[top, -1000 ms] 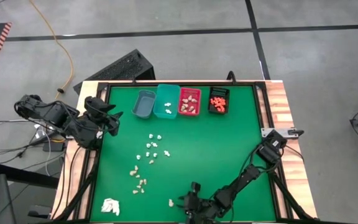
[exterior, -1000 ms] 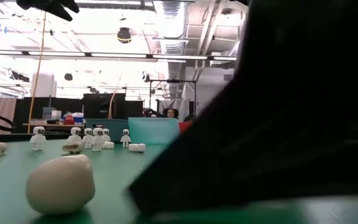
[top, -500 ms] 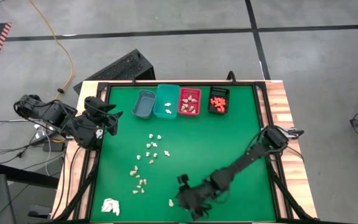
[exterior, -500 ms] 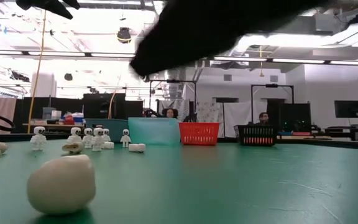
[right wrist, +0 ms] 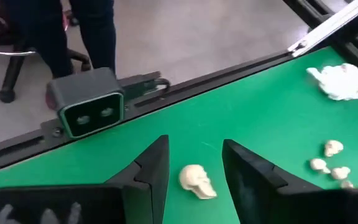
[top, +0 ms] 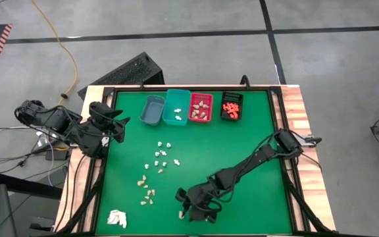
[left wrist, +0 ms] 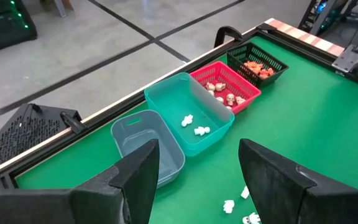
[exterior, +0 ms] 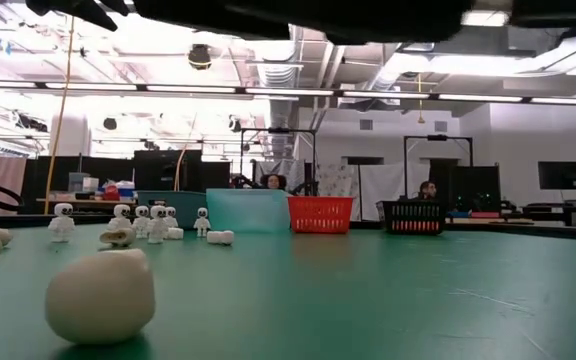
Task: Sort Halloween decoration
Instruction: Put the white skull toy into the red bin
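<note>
Small white skeleton figures point(top: 162, 155) and beige skull pieces point(top: 147, 192) lie scattered on the green mat's left half. One beige skull point(right wrist: 197, 180) lies alone near the front edge and also shows in the low view point(exterior: 99, 296). My right gripper point(right wrist: 194, 150) is open and hovers above this skull, its fingers standing on either side of it without touching; it also shows in the high view point(top: 188, 204). My left gripper point(left wrist: 194, 168) is open and empty, waiting at the table's left edge point(top: 118, 122).
Four bins stand in a row at the far edge: grey point(top: 152, 110), teal point(top: 176, 106) with white pieces, red point(top: 201, 107) with beige pieces, black point(top: 231, 106) with orange pieces. A white papery wad point(top: 116, 218) lies at the near left corner.
My right gripper has risen from table height, where its arm filled the low view, and has gone toward the table's left edge until it stands over the lone beige skull. The skull has not moved.
</note>
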Motion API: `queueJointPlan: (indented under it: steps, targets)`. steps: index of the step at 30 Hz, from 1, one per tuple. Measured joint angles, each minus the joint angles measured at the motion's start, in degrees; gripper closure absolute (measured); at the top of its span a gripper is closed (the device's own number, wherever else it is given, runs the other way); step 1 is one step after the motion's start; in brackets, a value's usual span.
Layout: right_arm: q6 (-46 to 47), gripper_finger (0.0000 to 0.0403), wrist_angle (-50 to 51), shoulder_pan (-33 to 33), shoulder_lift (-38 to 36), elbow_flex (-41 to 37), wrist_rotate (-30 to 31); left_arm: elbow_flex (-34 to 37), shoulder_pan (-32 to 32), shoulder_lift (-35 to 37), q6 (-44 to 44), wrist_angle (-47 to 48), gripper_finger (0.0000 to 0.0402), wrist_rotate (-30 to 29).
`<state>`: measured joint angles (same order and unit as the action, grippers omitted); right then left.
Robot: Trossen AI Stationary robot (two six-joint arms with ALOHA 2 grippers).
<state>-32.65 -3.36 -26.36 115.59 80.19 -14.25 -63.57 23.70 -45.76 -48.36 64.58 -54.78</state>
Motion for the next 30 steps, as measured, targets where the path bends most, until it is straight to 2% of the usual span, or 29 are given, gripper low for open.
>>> queueJointPlan:
  steps: [4, 9, 13, 16, 22, 24, 30]
  targets:
    - [-0.20, 0.0242, -3.58, 2.12, 0.00, 0.01, -4.31, 0.00, 0.00, 0.02, -0.02, 0.00, 0.0191, 0.00]
    - [-0.31, 0.0242, -7.22, 3.67, 0.00, 0.02, -6.26, 0.00, -0.02, 0.00, -0.10, 0.00, 0.0191, 0.00]
    - [-0.35, 0.0242, -8.26, 3.68, 1.35, 0.24, -9.87, 0.00, 0.00, 0.02, -0.13, 0.02, 0.0191, 0.00]
    - [0.53, 0.0242, -6.83, 3.44, 2.61, 0.43, -9.92, 0.00, 0.00, 0.00, -0.13, 0.10, 0.0191, 0.03]
    - [0.85, 0.0242, -8.82, 3.60, 7.95, 5.69, -11.13, 0.00, -0.02, 0.05, 0.50, 0.64, 0.0191, -0.02]
    - [1.37, 0.0242, -5.52, 3.60, 9.11, 7.17, -11.68, 0.02, 0.00, -0.07, 0.50, 0.83, 0.0191, 0.02]
    - [0.74, 0.0242, -5.22, 3.64, 12.54, 10.82, -13.94, 0.02, 0.00, -0.16, 0.98, 1.64, 0.0191, 0.00]
